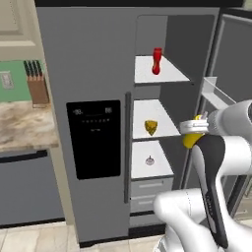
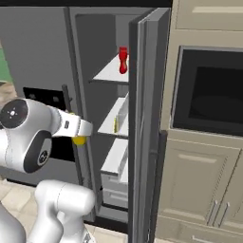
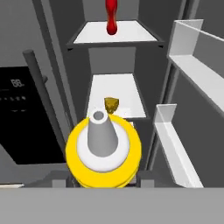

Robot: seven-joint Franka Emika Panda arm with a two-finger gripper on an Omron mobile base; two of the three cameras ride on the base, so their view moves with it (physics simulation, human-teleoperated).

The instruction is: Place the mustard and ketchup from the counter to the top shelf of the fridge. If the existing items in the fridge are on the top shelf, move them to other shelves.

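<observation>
Mustard [image 3: 103, 151] clamped upright in the hand [image 1: 195, 129], nozzle up, just outside the open fridge [image 1: 88, 74], level with the middle shelf [image 1: 152, 120]. Ketchup [image 1: 157, 61] alone mid-way along the top shelf [image 1: 172, 74], bare white panel either side. Cheese wedge [image 1: 151, 127] near the middle shelf's front rim; small pale bulb [image 1: 149, 160] below. Door bins [image 3: 192, 65] close on the right.

One red ketchup [image 1: 156, 61] bottle, one yellow mustard [image 3: 104, 154] bottle, one cheese wedge [image 1: 151, 127], one small pale bulb [image 1: 149, 160]. Three white shelves [image 1: 147, 129] and two grey drawer fronts [image 1: 151, 186] in one fridge [image 1: 93, 69]. One knife block [image 1: 38, 87] at far left.
</observation>
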